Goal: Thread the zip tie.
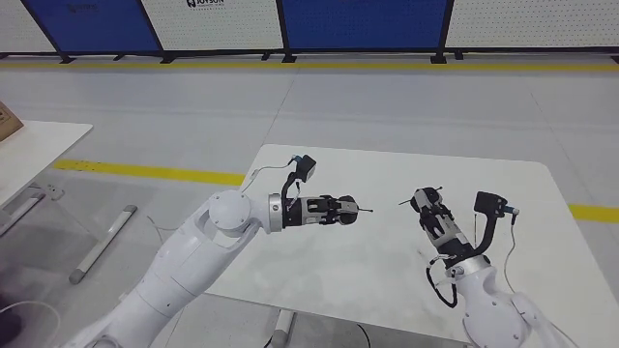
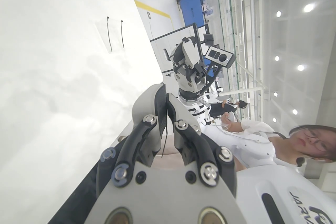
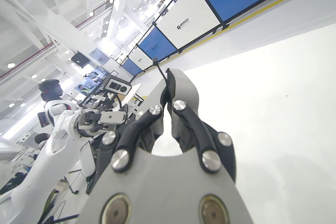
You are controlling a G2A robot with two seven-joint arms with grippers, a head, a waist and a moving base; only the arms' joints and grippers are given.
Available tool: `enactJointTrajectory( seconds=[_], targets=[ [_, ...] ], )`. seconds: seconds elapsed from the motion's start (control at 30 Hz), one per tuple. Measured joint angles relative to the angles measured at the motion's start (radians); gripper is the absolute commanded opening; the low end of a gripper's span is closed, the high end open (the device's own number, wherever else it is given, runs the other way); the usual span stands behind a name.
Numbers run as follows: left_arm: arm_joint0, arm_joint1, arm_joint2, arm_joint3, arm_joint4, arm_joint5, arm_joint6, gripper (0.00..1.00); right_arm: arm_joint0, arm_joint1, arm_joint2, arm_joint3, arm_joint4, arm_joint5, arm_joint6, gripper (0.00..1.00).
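Black zip tie [image 3: 159, 68] sat pinched head-out in my right tool [image 3: 168, 83]; my left tool [image 2: 166, 104], clamping a thin strand [image 2: 163, 143], needed, I judged, its tip squared to that head.

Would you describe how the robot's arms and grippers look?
The left arm and right arm are white with black wrists and thin black cables. The left gripper and right gripper have grey plates, black linkages with silver bolts, and grey fingers with black pads.
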Motion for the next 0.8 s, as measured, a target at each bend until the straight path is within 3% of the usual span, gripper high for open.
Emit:
enactJointTrajectory(
  seconds=[0.23, 0.4, 0.57, 0.8],
  targets=[
    [-0.002, 0.002, -0.007, -0.003, 0.011, -0.023, -0.018, 0.0, 0.0, 0.0, 0.0, 0.0, 0.0, 0.0, 0.0, 0.0],
    [-0.032, 0.013, -0.043, 0.043, -0.008, -0.047, -0.156, 0.0, 0.0, 0.0, 0.0, 0.0, 0.0, 0.0, 0.0, 0.0],
    [-0.083, 0.017, -0.048, 0.099, -0.044, -0.03, -0.305, 0.0, 0.0, 0.0, 0.0, 0.0, 0.0, 0.0, 0.0, 0.0],
    [-0.083, 0.017, -0.048, 0.1, -0.045, -0.029, -0.304, 0.0, 0.0, 0.0, 0.0, 0.0, 0.0, 0.0, 0.0, 0.0]
  ],
)
